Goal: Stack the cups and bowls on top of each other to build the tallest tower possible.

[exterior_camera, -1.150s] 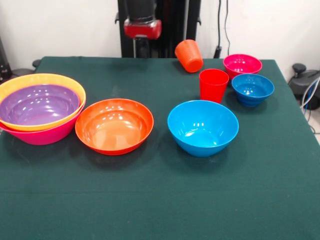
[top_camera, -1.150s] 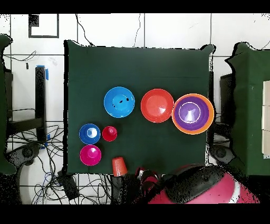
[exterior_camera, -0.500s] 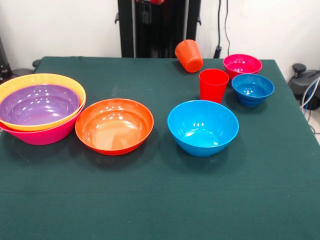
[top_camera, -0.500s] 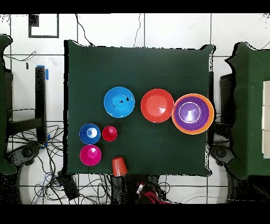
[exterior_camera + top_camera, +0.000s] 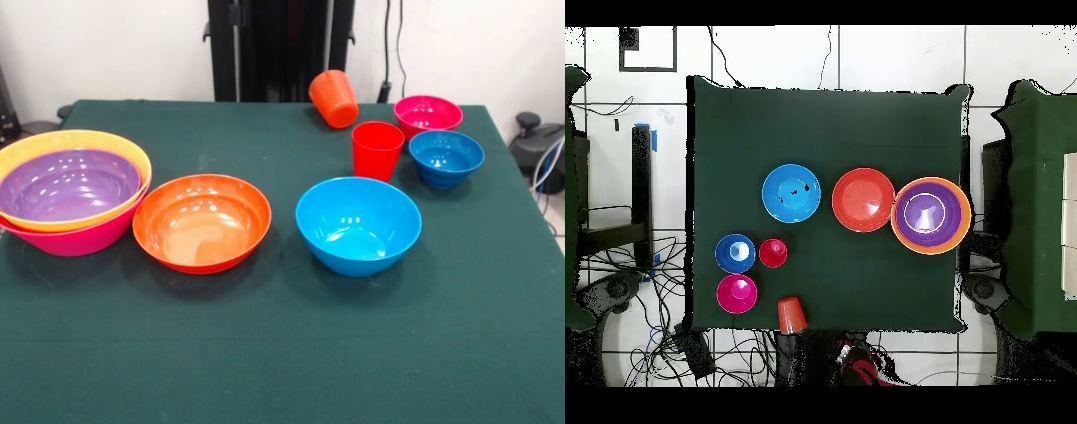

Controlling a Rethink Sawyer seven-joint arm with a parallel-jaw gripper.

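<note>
At the left of the front view stands a nested pile: the big pink bowl (image 5: pixel 79 237) holds the yellow-orange bowl (image 5: pixel 55 141), which holds the purple bowl (image 5: pixel 66 184). Beside it lie a red-orange bowl (image 5: pixel 201 221) and the medium blue bowl (image 5: pixel 357 225). The red cup (image 5: pixel 377 150) stands upright. The orange cup (image 5: pixel 334 98) lies on its side at the far edge. Near them sit the small blue bowl (image 5: pixel 446 157) and the magenta bowl (image 5: pixel 427 115). The gripper (image 5: pixel 860 367) shows only as a red bit beyond the table's bottom edge in the overhead view.
A dark green cloth covers the table (image 5: pixel 282 353). The black pedestal column (image 5: pixel 281 49) rises behind the far edge. Cables (image 5: pixel 655 300) lie on the floor beside the table. Green-covered furniture (image 5: pixel 1035 200) stands to one side.
The arm has drawn back: its red gripper body left the top of the front view, and the big red arm shape shrank in the overhead view. Nothing on the table moved.
</note>
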